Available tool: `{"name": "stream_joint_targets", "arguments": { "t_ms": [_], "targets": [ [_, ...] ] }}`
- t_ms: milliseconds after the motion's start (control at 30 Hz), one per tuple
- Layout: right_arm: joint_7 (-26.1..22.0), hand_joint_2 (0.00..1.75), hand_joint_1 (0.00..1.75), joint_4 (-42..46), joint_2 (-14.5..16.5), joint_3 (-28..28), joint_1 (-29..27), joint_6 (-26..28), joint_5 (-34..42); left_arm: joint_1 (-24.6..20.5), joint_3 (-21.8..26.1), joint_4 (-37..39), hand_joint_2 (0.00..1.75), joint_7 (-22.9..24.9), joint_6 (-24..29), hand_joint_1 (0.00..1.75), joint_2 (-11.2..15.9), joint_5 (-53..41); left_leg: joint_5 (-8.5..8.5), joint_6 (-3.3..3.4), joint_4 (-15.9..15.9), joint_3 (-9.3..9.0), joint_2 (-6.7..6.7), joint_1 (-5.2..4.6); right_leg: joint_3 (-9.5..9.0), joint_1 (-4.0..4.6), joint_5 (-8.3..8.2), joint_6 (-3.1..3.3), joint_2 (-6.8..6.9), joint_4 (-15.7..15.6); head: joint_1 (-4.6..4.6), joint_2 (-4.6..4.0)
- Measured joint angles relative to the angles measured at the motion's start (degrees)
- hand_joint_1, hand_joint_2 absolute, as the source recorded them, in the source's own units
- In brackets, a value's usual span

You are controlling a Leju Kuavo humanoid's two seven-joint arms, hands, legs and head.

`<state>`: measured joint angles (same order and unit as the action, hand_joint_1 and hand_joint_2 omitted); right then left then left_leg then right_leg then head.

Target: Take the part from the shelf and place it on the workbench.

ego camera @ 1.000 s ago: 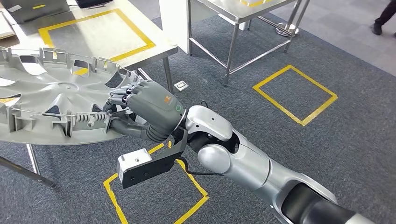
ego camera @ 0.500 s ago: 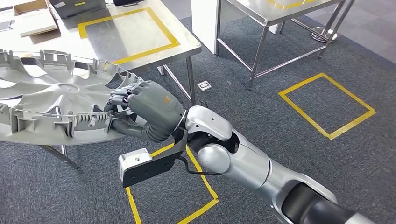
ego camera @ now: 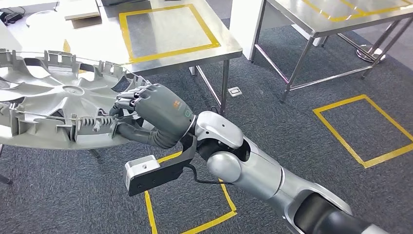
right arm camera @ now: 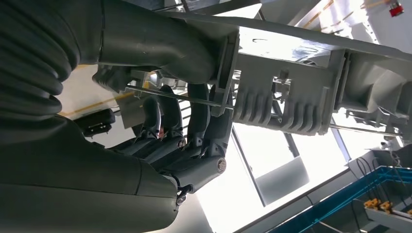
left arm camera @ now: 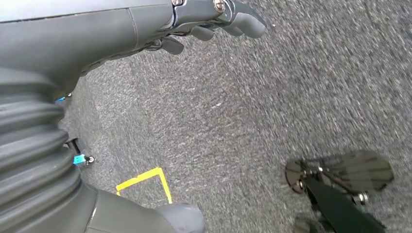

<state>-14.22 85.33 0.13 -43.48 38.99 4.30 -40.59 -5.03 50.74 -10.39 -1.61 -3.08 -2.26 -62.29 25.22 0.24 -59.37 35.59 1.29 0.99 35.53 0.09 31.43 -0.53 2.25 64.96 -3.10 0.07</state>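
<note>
While your right hand (ego camera: 155, 113) grips the rim of the grey wheel cover (ego camera: 58, 109), the part hangs flat in the air, its far edge over the near side of the steel workbench (ego camera: 214, 51) with the yellow-taped square (ego camera: 168, 29). Right wrist view: fingers (right arm camera: 194, 121) wrap the ribbed rim. Your left hand (left arm camera: 145, 29) holds nothing, fingers loosely extended over grey carpet (left arm camera: 272, 107).

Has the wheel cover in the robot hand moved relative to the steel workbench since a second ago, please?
Yes. The wheel cover, gripped by the right robot hand, sits further left along the workbench, whose corner now lies farther right of it.
</note>
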Motion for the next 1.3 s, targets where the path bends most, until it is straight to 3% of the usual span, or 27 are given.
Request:
{"name": "stream_joint_targets", "arguments": {
  "t_ms": [67, 100, 133, 167, 233, 300, 433, 567, 700, 867, 933, 1033, 1067, 1100, 1133, 1200, 1233, 1300],
  "targets": [
    [0.03, 1.75, 1.75, 0.04, -0.16, 0.52, -0.38, 0.09, -0.13, -0.21, 0.0, -0.02, 1.75, 0.2, -0.01, 0.0, 0.01, -0.22, -0.08, 0.25, -0.02, 0.19, -0.58, 0.03, 3.58, -0.17, 3.28, -0.36, -1.65, 7.42, -0.08, 0.0],
    [0.04, 1.75, 1.75, 0.05, -0.24, 0.68, -0.62, 0.12, -0.24, -0.23, 0.0, -0.01, 1.75, 0.3, -0.01, 0.0, 0.01, -0.32, -0.1, 0.27, -0.04, 0.24, -0.9, 0.03, 4.83, -0.22, 3.85, -0.43, -1.83, 9.89, -0.08, 0.0],
    [0.08, 1.75, 1.75, 0.09, -0.3, 0.78, -0.8, 0.14, -0.37, -0.23, 0.01, -0.01, 1.75, 0.39, -0.01, 0.0, 0.0, -0.41, -0.12, 0.24, -0.07, 0.26, -1.19, 0.05, 5.13, -0.28, 3.34, -0.45, -1.86, 10.32, -0.08, 0.0],
    [0.13, 1.75, 1.75, 0.15, -0.34, 0.87, -0.92, 0.15, -0.52, -0.22, 0.01, 0.0, 1.75, 0.46, -0.01, 0.0, -0.04, -0.49, -0.15, 0.17, -0.11, 0.27, -1.48, 0.08, 4.25, -0.35, 1.8, -0.41, -1.86, 8.39, -0.08, 0.0],
    [0.27, 1.75, 1.75, 0.31, -0.38, 1.09, -0.98, 0.17, -0.76, -0.26, 0.01, 0.0, 1.75, 0.54, -0.01, 0.0, -0.14, -0.69, -0.22, -0.16, -0.27, 0.3, -1.99, 0.12, 0.52, -0.5, -1.86, -0.22, -2.03, 0.64, -0.08, 0.0],
    [0.38, 1.75, 1.75, 0.49, -0.4, 1.38, -0.98, 0.22, -0.87, -0.33, -0.01, -0.01, 1.75, 0.71, -0.01, 0.0, -0.2, -0.85, -0.3, -0.79, -0.42, 0.5, -2.39, 0.0, -1.85, -0.42, -3.55, 0.13, -2.25, -4.59, -0.07, 0.0],
    [0.52, 1.75, 1.75, 0.63, -0.43, 1.67, -0.98, 0.39, -0.92, -0.32, 0.01, -0.02, 1.75, 1.04, -0.01, 0.0, -0.1, -0.93, -0.43, -0.44, -0.05, 0.54, -2.45, -0.11, -1.85, -0.26, -3.96, 0.58, -2.32, -5.45, -0.03, 0.0],
    [0.69, 1.75, 1.75, 0.63, -0.43, 1.67, -0.98, 0.43, -0.93, -0.35, 0.02, -0.02, 1.75, 1.17, -0.01, 0.0, -0.14, -0.96, -1.07, -1.38, 0.65, 0.35, -2.42, -0.06, -1.63, -0.17, -4.15, 1.12, -2.33, -5.43, -0.03, 0.0],
    [0.69, 1.75, 1.75, 0.61, -0.43, 1.67, -0.96, 0.45, -0.92, -0.33, 0.07, -0.02, 1.75, 1.4, 0.01, 0.0, -0.06, -0.96, -1.28, -1.74, 0.9, 0.35, -2.43, -0.05, -1.5, -0.15, -4.2, 1.31, -2.33, -5.4, -0.03, 0.0],
    [0.68, 1.75, 1.75, 0.65, -0.41, 1.67, -0.79, 0.45, -0.92, -0.34, 0.12, -0.03, 1.75, 1.43, 0.11, 0.0, 0.04, -0.96, -1.21, -0.76, 1.45, 0.09, -2.4, -0.01, -1.83, -0.4, -4.34, 0.86, -2.26, -5.97, -0.01, 0.0],
    [0.68, 1.75, 1.75, 0.73, -0.4, 1.67, -0.66, 0.47, -0.9, -0.35, 0.13, -0.06, 1.75, 1.44, 0.15, 0.0, -0.01, -0.96, -1.98, -0.5, 3.28, -1.02, -2.29, 0.49, -1.63, -0.22, -3.39, 0.41, -2.31, -4.85, -0.11, 0.0],
    [0.66, 1.75, 1.75, 0.76, -0.5, 1.67, -0.62, 0.61, -0.86, -0.37, 0.13, -0.08, 1.75, 1.44, 0.15, 0.0, -0.05, -0.96, -2.5, -0.45, 4.27, -1.65, -2.16, 0.84, 2.64, -0.64, 1.26, -0.64, -2.38, 4.0, -0.45, 0.0],
    [0.66, 1.75, 1.75, 0.75, -0.55, 1.66, -0.7, 0.66, -0.86, -0.35, 0.13, -0.08, 1.75, 1.45, 0.15, 0.0, -0.07, -0.96, -2.42, -0.56, 4.15, -1.57, -2.17, 0.94, 4.18, -0.95, 2.2, -1.01, -2.37, 6.81, -0.51, 0.0],
    [0.66, 1.75, 1.75, 0.75, -0.59, 1.65, -0.77, 0.68, -0.86, -0.32, 0.13, -0.07, 1.75, 1.47, 0.15, 0.0, -0.09, -0.96, -2.29, -0.77, 3.92, -1.47, -2.21, 1.1, 4.91, -1.27, 2.11, -1.38, -2.36, 7.93, -0.52, 0.0],
    [0.66, 1.75, 1.75, 0.74, -0.62, 1.65, -0.8, 0.69, -0.87, -0.3, 0.13, -0.07, 1.75, 1.49, 0.15, 0.0, -0.14, -0.96, -2.09, -1.08, 3.57, -1.34, -2.25, 1.35, 4.54, -1.61, 0.97, -1.77, -2.35, 6.91, -0.51, 0.0],
    [0.66, 1.75, 1.75, 0.74, -0.67, 1.64, -0.82, 0.69, -0.87, -0.28, 0.13, -0.08, 1.75, 1.5, 0.15, 0.0, -0.2, -0.96, -1.43, -2.09, 2.33, -0.93, -2.39, 1.97, 1.31, -2.26, -2.59, -2.62, -2.36, 0.21, -0.56, 0.0],
    [0.63, 1.75, 1.75, 0.75, -0.68, 1.63, -0.82, 0.69, -0.87, -0.29, 0.14, -0.12, 1.75, 1.5, 0.15, 0.0, -0.07, -0.96, -1.02, -2.72, 1.57, -0.63, -2.5, 2.12, -0.1, -2.36, -3.73, -2.71, -2.51, -2.77, -0.69, 0.0],
    [0.63, 1.75, 1.75, 0.76, -0.72, 1.61, -0.82, 0.71, -0.85, -0.29, 0.16, -0.2, 1.75, 1.49, 0.16, 0.0, 0.06, -0.96, -0.46, -3.84, 0.75, -0.22, -2.66, 2.12, -0.88, -2.2, -3.98, -1.7, -2.78, -4.61, -0.87, 0.0]
  ]
}}
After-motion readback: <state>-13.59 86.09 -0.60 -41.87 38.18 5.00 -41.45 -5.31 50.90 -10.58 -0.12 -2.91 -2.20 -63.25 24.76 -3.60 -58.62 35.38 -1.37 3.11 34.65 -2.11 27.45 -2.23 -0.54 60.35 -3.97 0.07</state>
